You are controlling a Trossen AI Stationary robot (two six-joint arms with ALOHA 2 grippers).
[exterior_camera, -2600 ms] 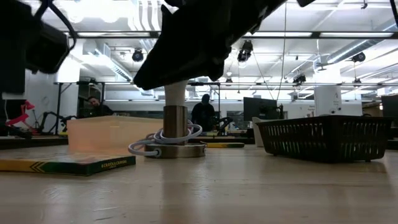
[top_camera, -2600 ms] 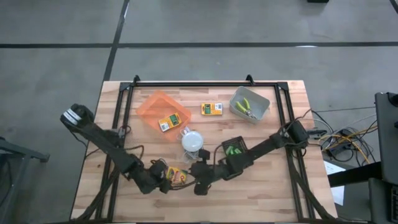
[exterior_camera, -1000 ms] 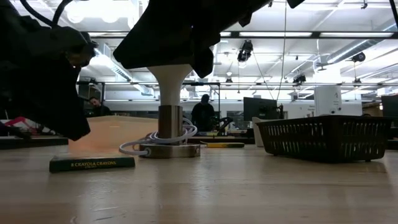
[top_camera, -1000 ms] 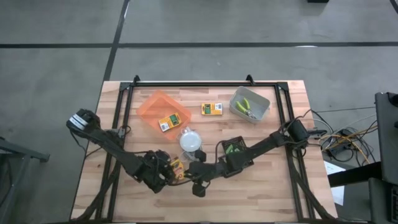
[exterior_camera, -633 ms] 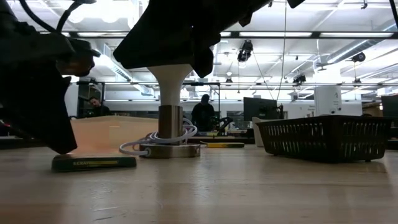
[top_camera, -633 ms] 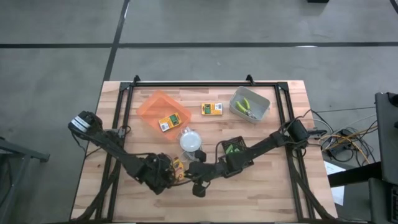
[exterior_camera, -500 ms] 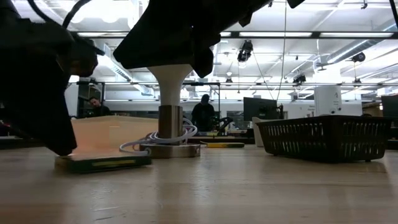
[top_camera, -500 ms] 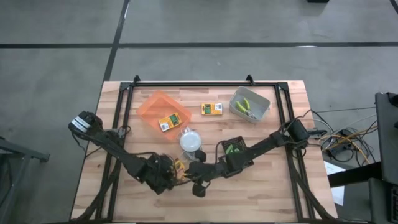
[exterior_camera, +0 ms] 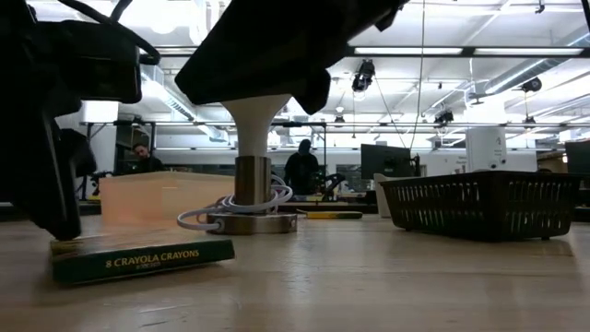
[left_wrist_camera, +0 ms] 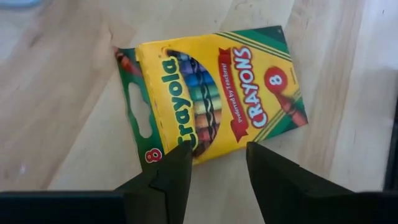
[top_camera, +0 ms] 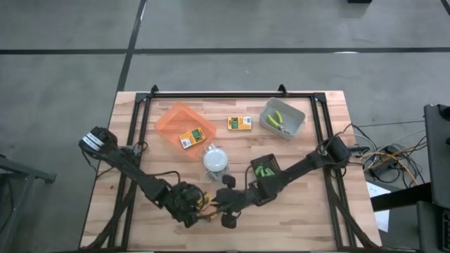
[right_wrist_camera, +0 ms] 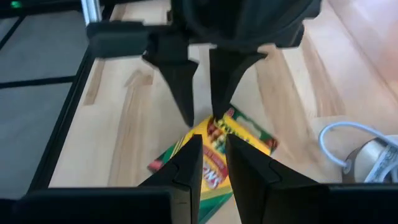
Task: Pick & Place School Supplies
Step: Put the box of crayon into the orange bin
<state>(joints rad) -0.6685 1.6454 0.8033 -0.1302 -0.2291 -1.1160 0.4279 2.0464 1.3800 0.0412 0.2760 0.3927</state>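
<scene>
At the recorded moment, you would have found both grippers at the near edge of the table (top_camera: 316,218), facing one another across a single crayon box (left_wrist_camera: 211,93).

1. Left gripper (left_wrist_camera: 217,150): its fingers (left_wrist_camera: 168,177) stood apart with bare wood showing between them. The tips sat at the box's near edge and nothing was clamped between them. In the low view, the gripper stood over one end of the box.
2. Right gripper (right_wrist_camera: 213,142): its two fingers (right_wrist_camera: 186,165) stood a narrow gap apart and held nothing. The box lay just beyond their tips, with the left gripper's pointed fingers coming down on the far side of it.
3. Crayon box: it lay flat on the wood between the two grippers, printed face up, and neither gripper held it.

Remaining supplies were placed as follows:

- A second box (top_camera: 188,138) lay inside the orange tray (top_camera: 169,119).
- A third box (top_camera: 239,123) lay on the table between the orange tray and the grey tray (top_camera: 295,116).
- Green-handled tools (top_camera: 278,121) lay in the grey tray.
- Green chunks (top_camera: 264,169) lay in the black tray (top_camera: 254,162), which was partly covered by the right arm.

The white domed object (top_camera: 216,160) stood near the table's middle, between the orange and black trays.
</scene>
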